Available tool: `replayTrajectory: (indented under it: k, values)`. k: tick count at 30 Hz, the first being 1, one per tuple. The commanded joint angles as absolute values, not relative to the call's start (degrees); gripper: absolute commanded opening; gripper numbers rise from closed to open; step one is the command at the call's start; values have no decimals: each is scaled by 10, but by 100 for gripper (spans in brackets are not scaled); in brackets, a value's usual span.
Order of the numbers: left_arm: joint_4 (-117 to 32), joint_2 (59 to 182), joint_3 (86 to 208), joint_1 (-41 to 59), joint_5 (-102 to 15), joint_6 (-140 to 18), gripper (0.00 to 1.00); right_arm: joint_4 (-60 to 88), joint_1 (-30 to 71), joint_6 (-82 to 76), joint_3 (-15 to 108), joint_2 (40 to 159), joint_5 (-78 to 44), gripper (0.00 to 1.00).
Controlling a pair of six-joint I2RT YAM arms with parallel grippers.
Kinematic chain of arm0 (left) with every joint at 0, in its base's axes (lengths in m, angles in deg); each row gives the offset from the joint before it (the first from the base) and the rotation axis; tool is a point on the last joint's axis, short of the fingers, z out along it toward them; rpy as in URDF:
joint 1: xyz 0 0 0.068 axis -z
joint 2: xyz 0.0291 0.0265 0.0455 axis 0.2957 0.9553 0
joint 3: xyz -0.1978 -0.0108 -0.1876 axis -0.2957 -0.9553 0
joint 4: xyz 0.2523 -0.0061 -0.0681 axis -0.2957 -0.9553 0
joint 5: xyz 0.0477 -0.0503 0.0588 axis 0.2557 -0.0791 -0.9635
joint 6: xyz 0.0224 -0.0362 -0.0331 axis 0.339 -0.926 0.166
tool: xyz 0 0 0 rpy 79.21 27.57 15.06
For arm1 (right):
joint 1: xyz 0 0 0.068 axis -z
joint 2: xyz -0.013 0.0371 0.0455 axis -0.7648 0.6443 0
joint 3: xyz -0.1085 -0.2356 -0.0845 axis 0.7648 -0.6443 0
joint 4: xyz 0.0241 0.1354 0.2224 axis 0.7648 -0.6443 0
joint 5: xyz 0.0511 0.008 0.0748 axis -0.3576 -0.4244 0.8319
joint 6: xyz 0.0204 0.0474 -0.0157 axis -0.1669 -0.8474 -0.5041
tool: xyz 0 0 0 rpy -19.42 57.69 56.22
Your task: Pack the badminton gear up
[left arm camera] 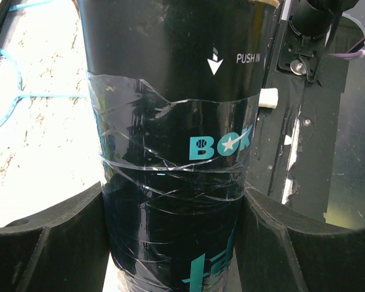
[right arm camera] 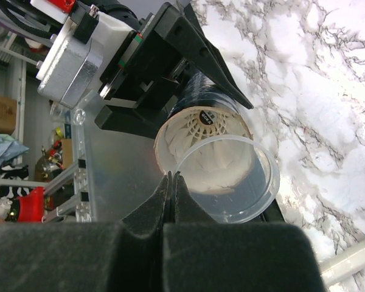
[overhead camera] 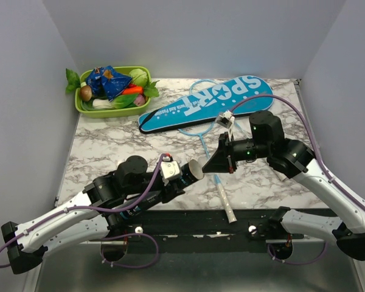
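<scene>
My left gripper [overhead camera: 181,173] is shut on the dark clear tube [left arm camera: 170,121], its fingers [left arm camera: 48,243] on both sides of it. The tube is tilted above the table's front, its open end toward my right gripper [overhead camera: 214,162]. A white feather shuttlecock [right arm camera: 201,131] sits inside the tube's mouth [right arm camera: 207,91]. My right gripper [right arm camera: 171,179] is shut on the rim of a clear round cap [right arm camera: 231,176], held just in front of that mouth. A light-blue racket lies on the table, its white butt [overhead camera: 224,198] near the front. The blue "SPORT" cover [overhead camera: 207,102] lies at the back.
A green tray [overhead camera: 85,106] of toy vegetables stands at the back left. The racket's thin blue frame [overhead camera: 198,131] lies beside the cover. Grey walls close in the marble table on three sides. A black rail [overhead camera: 188,222] runs along the front edge.
</scene>
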State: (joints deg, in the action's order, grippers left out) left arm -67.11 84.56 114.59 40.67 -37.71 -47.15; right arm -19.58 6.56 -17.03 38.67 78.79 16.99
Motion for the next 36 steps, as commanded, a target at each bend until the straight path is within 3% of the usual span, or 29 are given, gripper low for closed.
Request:
replayTrajectory:
  k: [1, 36]
  values:
    - [-656, 839, 1165, 406, -355, -480, 0, -179, 57, -174, 399, 800, 186, 1]
    - [-656, 830, 1164, 407, -359, -480, 0, -116, 15, -197, 370, 824, 198, 0]
